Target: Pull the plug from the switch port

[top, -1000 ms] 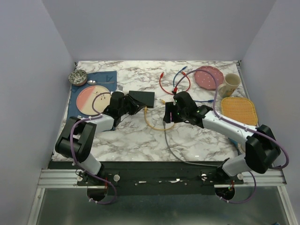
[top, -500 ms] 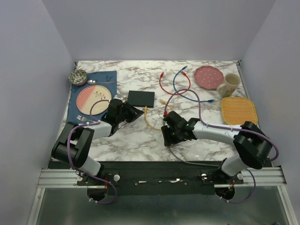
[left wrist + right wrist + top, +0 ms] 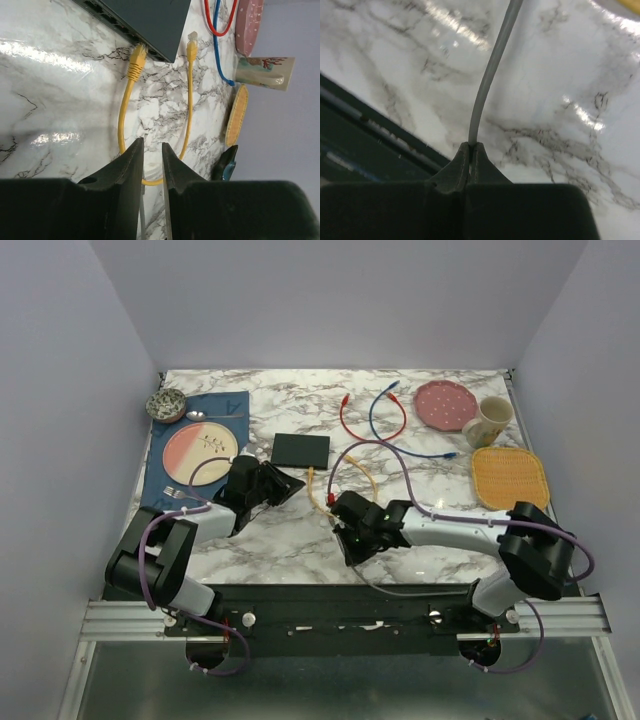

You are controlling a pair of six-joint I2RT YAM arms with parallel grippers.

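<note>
The flat black switch (image 3: 300, 449) lies mid-table, its socket edge (image 3: 131, 34) facing my left gripper. A yellow cable (image 3: 322, 502) loops in front of it. One yellow plug (image 3: 136, 60) has its tip against the socket edge; I cannot tell whether it sits inside. The other plug (image 3: 191, 37) lies free by the switch's corner. My left gripper (image 3: 293, 484) (image 3: 152, 143) hovers short of the switch, jaws slightly apart and empty. My right gripper (image 3: 347, 545) (image 3: 470, 145) is shut, low near the front edge. A grey cable (image 3: 492, 70) runs off from right at its tips.
Red cable (image 3: 345, 420) and blue cable (image 3: 378, 420) lie to the right of the switch. A pink plate (image 3: 445, 404), mug (image 3: 490, 420) and orange mat (image 3: 510, 476) are at the right. A plate (image 3: 197, 447) on a blue mat and a bowl (image 3: 166, 404) are at the left.
My right arm has drawn back from the yellow cable toward the near edge and its jaws have closed. My left gripper has backed off the switch a little. The yellow plug has not moved.
</note>
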